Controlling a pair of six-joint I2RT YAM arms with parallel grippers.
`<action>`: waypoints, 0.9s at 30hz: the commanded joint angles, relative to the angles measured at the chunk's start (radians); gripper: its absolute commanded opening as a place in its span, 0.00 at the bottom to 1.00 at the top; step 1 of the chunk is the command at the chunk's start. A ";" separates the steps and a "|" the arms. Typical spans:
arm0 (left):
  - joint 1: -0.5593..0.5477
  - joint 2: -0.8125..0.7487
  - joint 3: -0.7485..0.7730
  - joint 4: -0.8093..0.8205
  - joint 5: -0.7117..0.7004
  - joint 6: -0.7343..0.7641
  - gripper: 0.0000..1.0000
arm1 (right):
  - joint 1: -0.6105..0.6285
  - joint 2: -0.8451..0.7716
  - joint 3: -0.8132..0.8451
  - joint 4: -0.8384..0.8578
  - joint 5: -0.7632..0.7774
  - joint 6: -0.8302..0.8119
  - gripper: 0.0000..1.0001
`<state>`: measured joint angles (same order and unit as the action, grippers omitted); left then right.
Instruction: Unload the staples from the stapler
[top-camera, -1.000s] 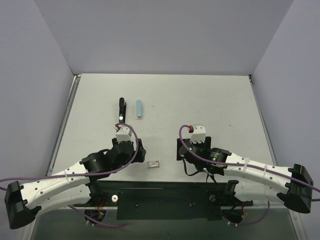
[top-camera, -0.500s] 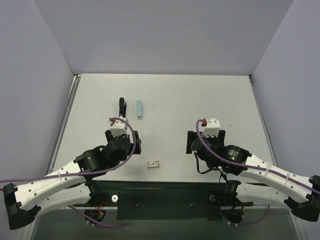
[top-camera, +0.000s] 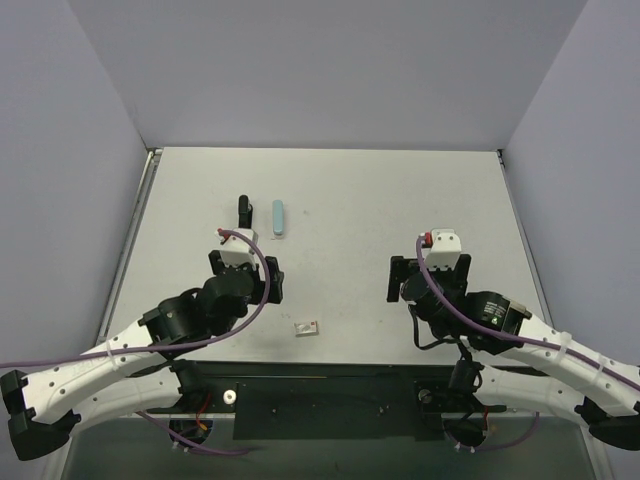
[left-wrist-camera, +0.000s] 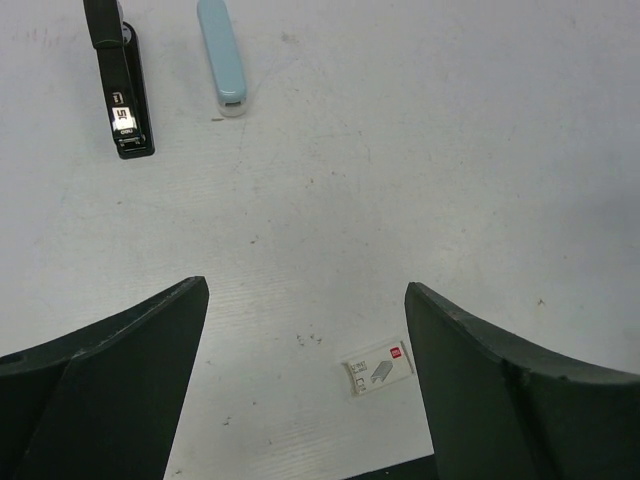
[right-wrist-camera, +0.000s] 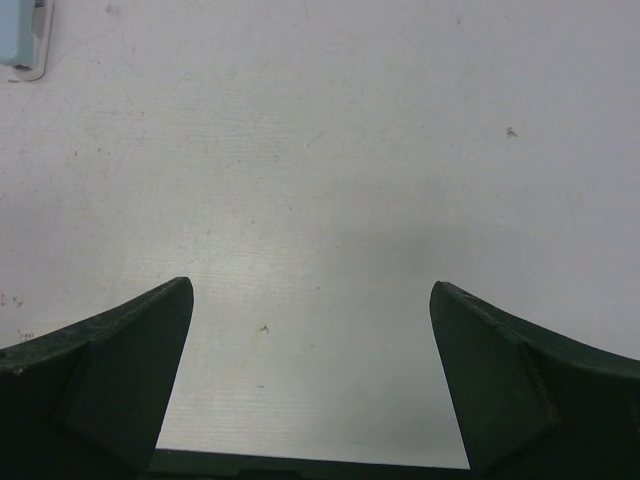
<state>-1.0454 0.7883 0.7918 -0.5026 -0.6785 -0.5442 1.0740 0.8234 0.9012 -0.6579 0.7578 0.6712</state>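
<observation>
**Two grippers spread wide, both empty, over a grey table (top-camera: 400, 190)**
The left gripper (left-wrist-camera: 305, 290) and right gripper (right-wrist-camera: 310, 285) hang apart, jaws wide. The black stapler (left-wrist-camera: 120, 85) lies flat beyond the left gripper, a pale blue oblong piece (left-wrist-camera: 222, 55) just beside it; a small white box (left-wrist-camera: 378, 369) sits near the front edge.

Probably a lab — plain, walled table (top-camera: 380, 200).

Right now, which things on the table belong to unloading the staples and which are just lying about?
For the job: black stapler.
Lying about, as far as I can tell: light blue oblong piece; small white box.
</observation>
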 joint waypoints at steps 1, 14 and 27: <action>-0.002 -0.001 0.058 0.038 -0.001 0.032 0.91 | -0.005 0.002 0.051 -0.042 0.060 -0.047 1.00; -0.002 0.023 0.060 0.052 -0.021 0.043 0.92 | -0.006 0.037 0.100 -0.049 0.069 -0.079 1.00; -0.002 -0.006 0.047 0.044 -0.024 0.050 0.93 | -0.005 0.076 0.116 -0.049 0.052 -0.109 1.00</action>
<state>-1.0454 0.7948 0.8051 -0.4965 -0.6846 -0.5102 1.0737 0.8948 0.9859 -0.6792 0.7856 0.6006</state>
